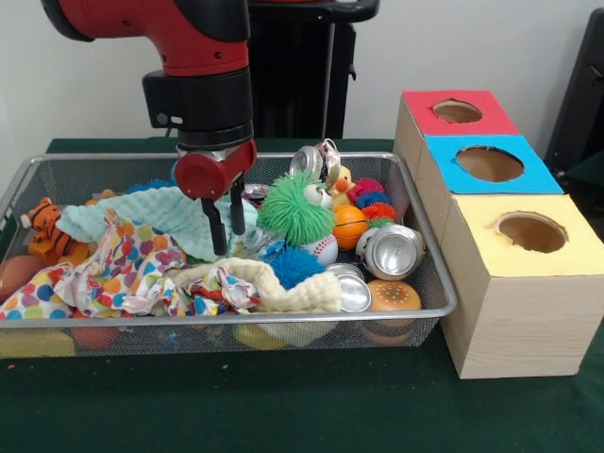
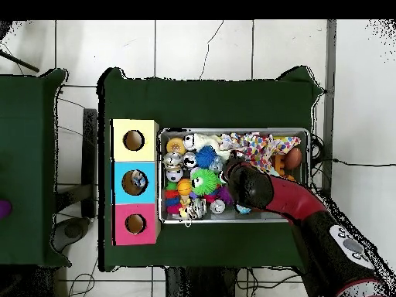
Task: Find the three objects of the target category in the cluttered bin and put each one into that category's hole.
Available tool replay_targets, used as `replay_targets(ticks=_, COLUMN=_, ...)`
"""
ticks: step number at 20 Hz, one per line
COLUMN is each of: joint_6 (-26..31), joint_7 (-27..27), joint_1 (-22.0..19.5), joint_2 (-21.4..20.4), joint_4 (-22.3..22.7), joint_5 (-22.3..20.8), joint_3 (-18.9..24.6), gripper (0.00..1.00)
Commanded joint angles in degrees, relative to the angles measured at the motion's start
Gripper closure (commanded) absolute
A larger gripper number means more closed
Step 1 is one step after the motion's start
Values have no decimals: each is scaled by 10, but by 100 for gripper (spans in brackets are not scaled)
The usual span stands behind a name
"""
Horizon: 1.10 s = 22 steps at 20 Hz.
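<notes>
- Nearest in the front view: green tabletop (image 1: 283,406) under a wire mesh bin (image 1: 444,307), with three boxes standing in a row just beside the bin's right end.
- Yellow-topped box (image 1: 528,283) nearest, blue-topped box (image 1: 486,165) behind it, red-topped box (image 1: 453,111) farthest; one round hole in each top.
- At the bin's near edge: a spotted multicoloured cloth (image 1: 113,269), a cream knitted cloth (image 1: 283,288), a burger-shaped toy (image 1: 394,295) and a crushed silver can (image 1: 351,288).
- Mid-bin: a second crushed can (image 1: 392,250), a blue spiky ball (image 1: 294,266), a small baseball (image 1: 323,249), an orange basketball toy (image 1: 349,225) and a green fuzzy creature with bulging eyes (image 1: 297,209).
- Left end: a small tiger toy (image 1: 45,226) against the mesh wall.
- Farther back: a mint cloth (image 1: 160,217), a third can (image 1: 316,162) leaning on the far rim, and red and blue spiky balls (image 1: 370,196).
- Pincer (image 1: 226,225) hanging over the mint cloth, black fingers (image 1: 218,226) fully spread, pointing down, pinching nothing.
- Seen from overhead only: something blue and white lying inside the blue box's hole (image 2: 136,181), yellow and red holes dark; the arm covers the pincer there, so finger spread unreadable from above.
- Seen from the front only: the fingers and their gap.
</notes>
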Motion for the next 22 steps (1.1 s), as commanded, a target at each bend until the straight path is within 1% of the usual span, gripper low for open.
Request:
replay_targets(ticks=1, joint_6=15, joint_7=124, joint_1=-3, joint_2=-2, joint_4=27, joint_5=-18, joint_3=13, gripper=0)
replay_targets(ticks=12, joint_6=9, joint_7=133, joint_1=8, joint_2=10, joint_4=15, joint_5=-15, joint_3=2, gripper=0)
replay_targets(ticks=22, joint_6=-4, joint_7=147, joint_1=22, joint_2=16, joint_4=16, joint_5=-10, joint_3=-4, gripper=0)
